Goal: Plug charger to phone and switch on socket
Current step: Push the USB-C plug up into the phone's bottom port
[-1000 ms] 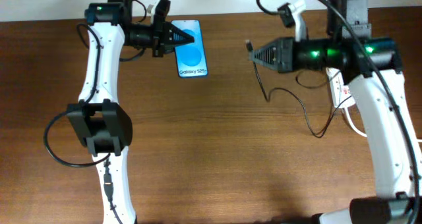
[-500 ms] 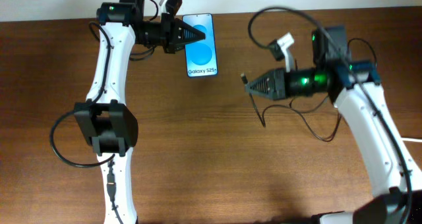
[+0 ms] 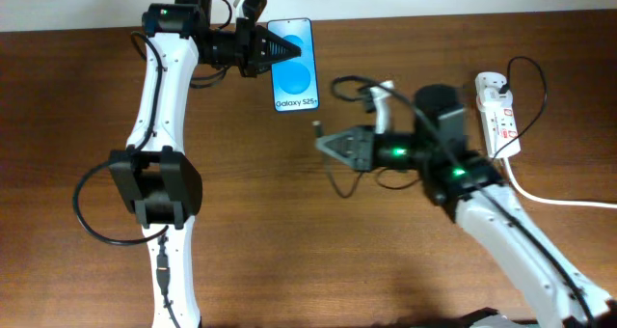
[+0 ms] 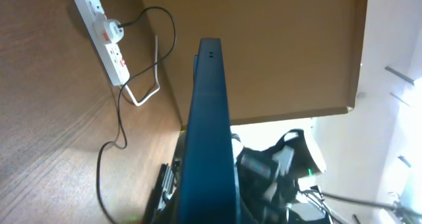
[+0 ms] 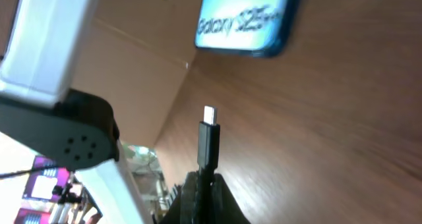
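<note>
Charger [image 5: 208, 141] plug in right claw [image 5: 202, 179]; phone [image 3: 295, 72] in left claw [image 3: 287, 50].

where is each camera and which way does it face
overhead: above the table, looking down; left gripper holding the phone, right gripper holding the charger.
left wrist: on the left arm, looking along the phone's edge towards the socket; own fingers hardly visible.
right wrist: on the right arm, looking over its fingertips and the charger at the phone.
shared: all three show the phone.

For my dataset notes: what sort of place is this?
Probably an indoor robotics lab bench: a wooden table, white robot arms, a white power strip and a phone.
</note>
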You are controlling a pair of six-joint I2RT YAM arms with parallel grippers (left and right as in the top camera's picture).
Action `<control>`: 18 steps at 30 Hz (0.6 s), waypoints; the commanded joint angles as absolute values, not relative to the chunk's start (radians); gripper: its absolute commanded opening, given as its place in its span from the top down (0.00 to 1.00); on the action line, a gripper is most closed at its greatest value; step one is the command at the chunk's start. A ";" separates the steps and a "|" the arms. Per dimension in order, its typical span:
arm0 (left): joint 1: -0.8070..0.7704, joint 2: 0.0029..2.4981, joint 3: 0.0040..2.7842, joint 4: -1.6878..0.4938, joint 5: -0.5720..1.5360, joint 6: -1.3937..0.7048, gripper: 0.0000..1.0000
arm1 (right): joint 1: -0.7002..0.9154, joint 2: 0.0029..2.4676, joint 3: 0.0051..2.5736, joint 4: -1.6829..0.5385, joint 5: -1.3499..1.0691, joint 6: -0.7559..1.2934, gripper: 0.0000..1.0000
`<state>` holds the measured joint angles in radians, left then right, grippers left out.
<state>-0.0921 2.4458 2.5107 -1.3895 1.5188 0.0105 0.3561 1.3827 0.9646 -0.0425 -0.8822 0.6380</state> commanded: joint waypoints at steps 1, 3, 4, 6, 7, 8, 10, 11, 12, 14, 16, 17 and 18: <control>-0.087 2.440 2.527 -1.388 1.574 -0.015 1.00 | 0.426 1.417 0.963 0.014 -0.757 0.773 0.96; -0.087 2.440 2.527 -1.388 1.574 -0.015 1.00 | 0.446 1.428 0.963 0.043 -0.733 0.801 0.96; -0.087 2.440 2.527 -1.388 1.574 -0.015 1.00 | 0.452 1.433 0.963 0.054 -0.715 0.828 0.96; -0.087 2.440 2.527 -1.388 1.574 -0.015 1.00 | 0.452 1.435 0.963 0.076 -0.689 0.851 0.96; -0.087 2.440 2.527 -1.388 1.574 -0.015 1.00 | 0.451 1.435 0.963 0.094 -0.687 0.852 0.96; -0.087 2.440 2.527 -1.388 1.574 -0.015 1.00 | 0.451 1.435 0.963 0.105 -0.687 0.855 0.96; -0.087 2.440 2.527 -1.388 1.574 -0.014 1.00 | 0.451 1.435 0.963 0.117 -0.677 0.874 0.96; -0.087 2.440 2.527 -1.388 1.574 -0.014 1.00 | 0.451 1.435 0.963 0.126 -0.670 0.874 0.96; -0.088 2.440 2.527 -1.388 1.574 -0.015 1.00 | 0.451 1.435 0.963 0.133 -0.667 0.873 0.96; -0.087 2.440 2.527 -1.388 1.574 -0.015 1.00 | 0.451 1.435 0.963 0.140 -0.661 0.874 0.96; -0.087 2.440 2.527 -1.388 1.574 -0.015 1.00 | 0.451 1.436 0.963 0.139 -0.656 0.874 0.96; -0.087 2.440 2.527 -1.388 1.574 -0.015 1.00 | 0.451 1.440 0.963 0.139 -0.653 0.875 0.96; -0.087 2.440 2.527 -1.388 1.574 -0.015 1.00 | 0.451 1.443 0.963 0.139 -0.653 0.878 0.96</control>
<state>-0.0906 2.4458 2.5107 -1.3880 1.5185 -0.0048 0.4469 1.4311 0.9627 0.1326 -0.6827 0.8661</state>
